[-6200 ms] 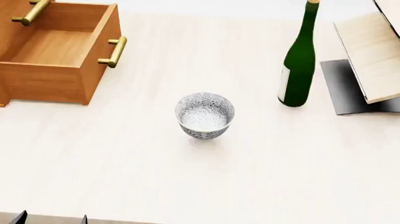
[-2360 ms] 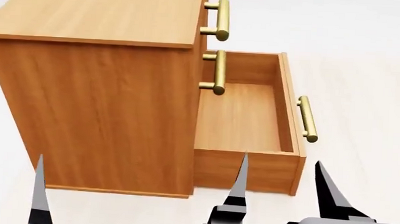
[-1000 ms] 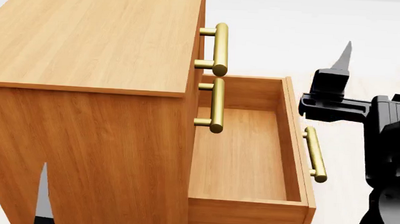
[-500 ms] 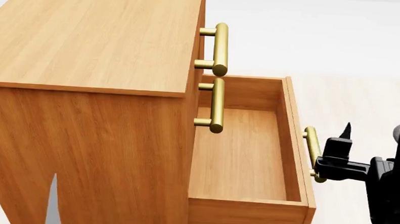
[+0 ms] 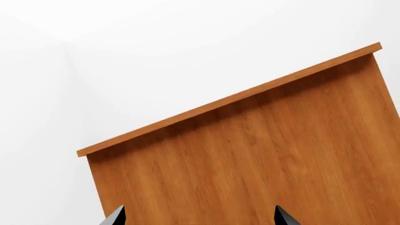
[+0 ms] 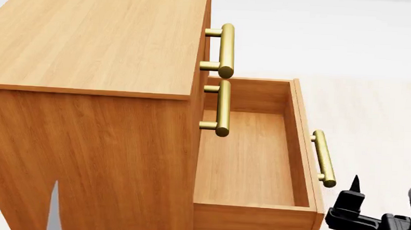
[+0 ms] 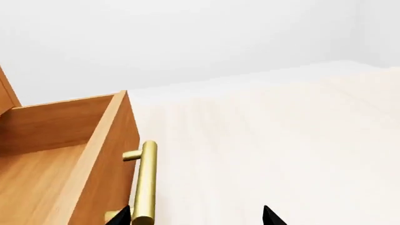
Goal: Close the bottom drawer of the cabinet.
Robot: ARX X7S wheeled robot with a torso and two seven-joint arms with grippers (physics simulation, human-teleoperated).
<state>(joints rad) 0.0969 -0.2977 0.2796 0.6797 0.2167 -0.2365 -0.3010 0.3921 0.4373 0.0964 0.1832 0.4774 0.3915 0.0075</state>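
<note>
The orange-brown cabinet [image 6: 90, 42] fills the left of the head view. Its bottom drawer [image 6: 249, 158] stands pulled far out and is empty, with its brass bar handle [image 6: 323, 157] on the front. My right gripper [image 7: 196, 218] is open, low beside the drawer's front near corner. One of its fingers [image 6: 356, 185] points up just below the handle's near end. In the right wrist view the handle [image 7: 145, 183] lies just inside one fingertip [image 7: 123, 216]. My left gripper [image 5: 198, 218] is open and faces the cabinet's plain side panel [image 5: 262, 154].
The two upper drawers are shut, and their brass handles [image 6: 226, 48] [image 6: 223, 108] jut out over the open drawer. The plain white tabletop [image 6: 379, 112] stretches to the right of the drawer front. A white wall [image 7: 187, 37] lies behind.
My right gripper has come down along the drawer front, from level with the handle's far end to below its near end. The drawer and the left arm have not moved.
</note>
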